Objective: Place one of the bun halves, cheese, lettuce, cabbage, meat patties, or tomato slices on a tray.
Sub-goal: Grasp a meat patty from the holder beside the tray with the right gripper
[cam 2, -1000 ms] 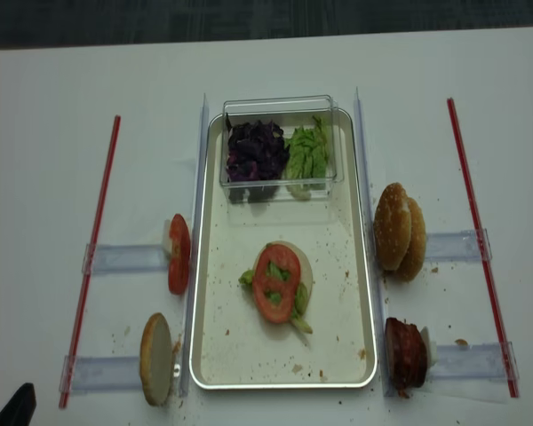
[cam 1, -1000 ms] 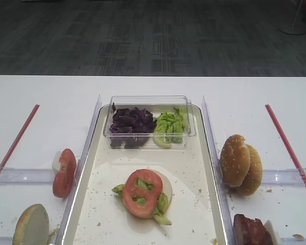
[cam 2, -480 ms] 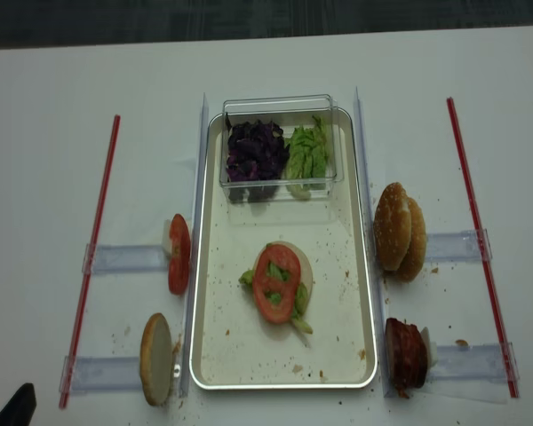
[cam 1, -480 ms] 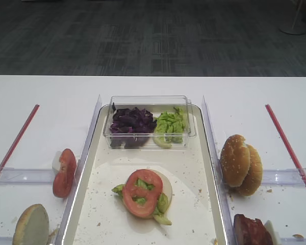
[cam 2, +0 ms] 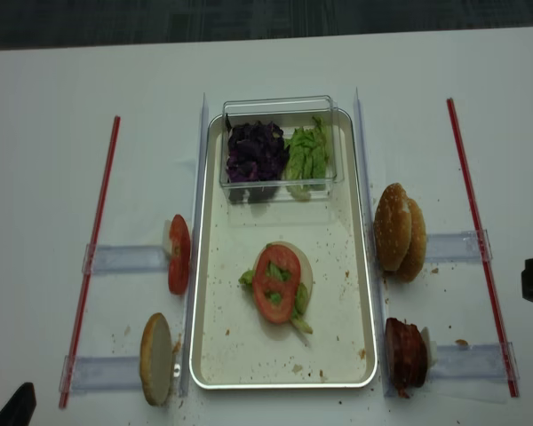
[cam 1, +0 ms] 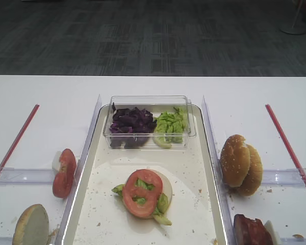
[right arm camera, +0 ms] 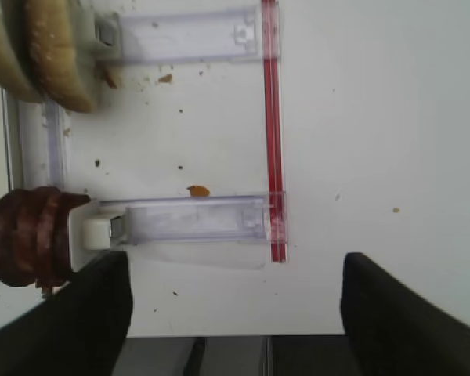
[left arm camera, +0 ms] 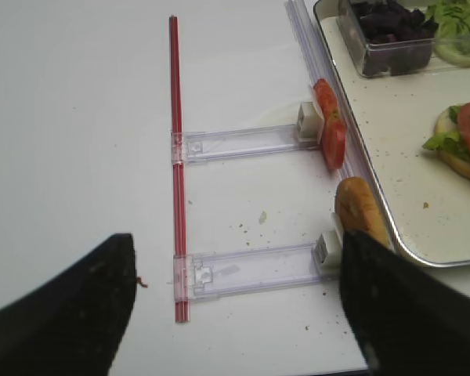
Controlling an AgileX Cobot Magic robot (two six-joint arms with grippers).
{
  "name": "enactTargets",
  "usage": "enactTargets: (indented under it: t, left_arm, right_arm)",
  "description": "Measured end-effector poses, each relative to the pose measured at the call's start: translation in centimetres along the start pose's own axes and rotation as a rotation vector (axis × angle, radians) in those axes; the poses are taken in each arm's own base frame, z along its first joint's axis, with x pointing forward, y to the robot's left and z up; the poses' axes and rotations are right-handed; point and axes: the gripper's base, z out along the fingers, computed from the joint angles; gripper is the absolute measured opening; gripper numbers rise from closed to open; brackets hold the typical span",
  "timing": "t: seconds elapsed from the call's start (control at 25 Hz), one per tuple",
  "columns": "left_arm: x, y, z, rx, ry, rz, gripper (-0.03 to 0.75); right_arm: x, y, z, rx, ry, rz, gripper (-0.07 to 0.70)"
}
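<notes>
Our right fingers [right arm camera: 102,321] stand wide and empty above the worktop [right arm camera: 360,117], near the meat patties [right arm camera: 27,235]. Our left fingers [left arm camera: 70,313] are wide too. On the tray [cam 2: 355,293] a tomato slice [cam 2: 275,282] lies over lettuce [cam 2: 299,302] and a bun half [cam 2: 304,266].

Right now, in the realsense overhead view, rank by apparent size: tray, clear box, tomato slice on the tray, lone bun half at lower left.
1. tray
2. clear box
3. tomato slice and bun half: too alike to rank.
</notes>
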Motion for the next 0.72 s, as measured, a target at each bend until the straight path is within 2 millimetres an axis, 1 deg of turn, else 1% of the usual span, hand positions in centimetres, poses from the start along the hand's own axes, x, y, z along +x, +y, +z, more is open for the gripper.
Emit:
enactTargets:
  t: [0.28, 0.4, 0.52, 0.72]
  left_arm:
    - [0.0, 0.0, 0.0, 0.000, 0.000, 0.000, 0.493]
    - [0.0, 0.0, 0.0, 0.000, 0.000, 0.000, 0.493]
    - [0.0, 0.0, 0.0, 0.000, 0.000, 0.000, 0.493]
    - [0.0, 0.0, 0.0, 0.000, 0.000, 0.000, 0.493]
  right_arm:
    - [-1.8, -0.3, 3.8, 0.013, 0.204, 0.025, 0.571]
    - [-2.2, -0.5, 4.9, 0.016, 0.255, 0.031, 0.571]
    - [-2.5, -0.5, 5.4, 0.018, 0.254, 0.034, 0.571]
    - [-2.7, -0.4, 5.5, 0.006, 0.238, 0.038, 0.571]
